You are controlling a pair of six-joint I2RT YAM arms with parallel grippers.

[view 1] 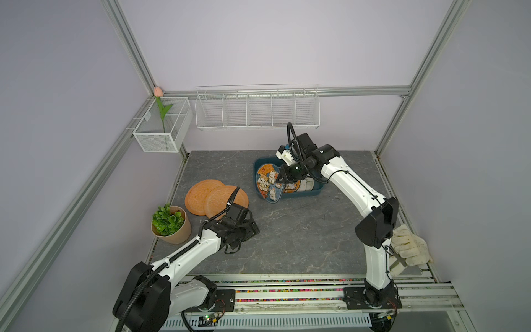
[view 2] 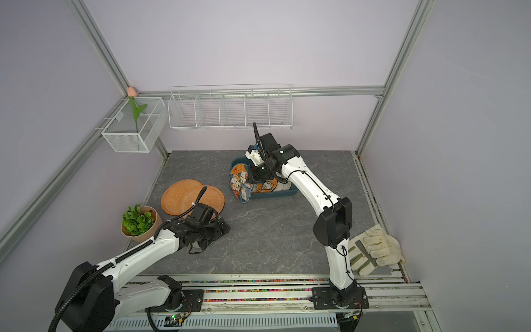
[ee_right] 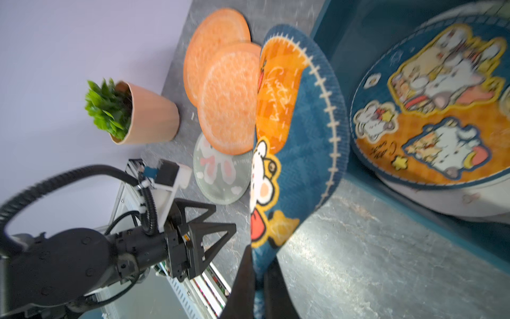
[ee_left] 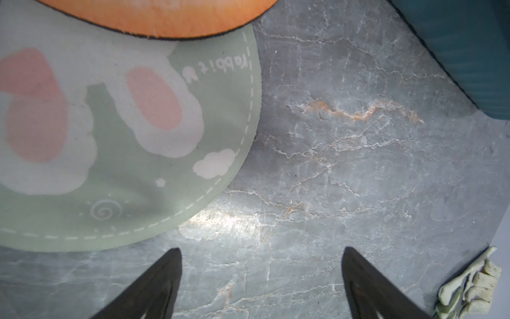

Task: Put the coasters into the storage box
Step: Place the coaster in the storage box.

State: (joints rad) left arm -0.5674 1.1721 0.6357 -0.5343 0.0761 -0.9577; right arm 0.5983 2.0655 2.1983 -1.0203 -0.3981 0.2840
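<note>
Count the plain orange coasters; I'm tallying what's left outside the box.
2. The far orange coaster lies by the potted plant; the near orange coaster overlaps it, beside the left gripper. Others may hide beneath.

Count on the table:
- orange coaster (view 1: 198,195): 2, overlapping
- green coaster (ee_left: 124,165): 1
- blue coaster (view 1: 265,184): 2 seen; pale discs lie under the one in the box (view 1: 304,195), number not readable
- box: 1
- plant (view 1: 168,221): 1
- basket (view 1: 257,110): 2
- tulip (view 1: 157,92): 1
- glove (view 1: 408,247): apparently 2
</note>
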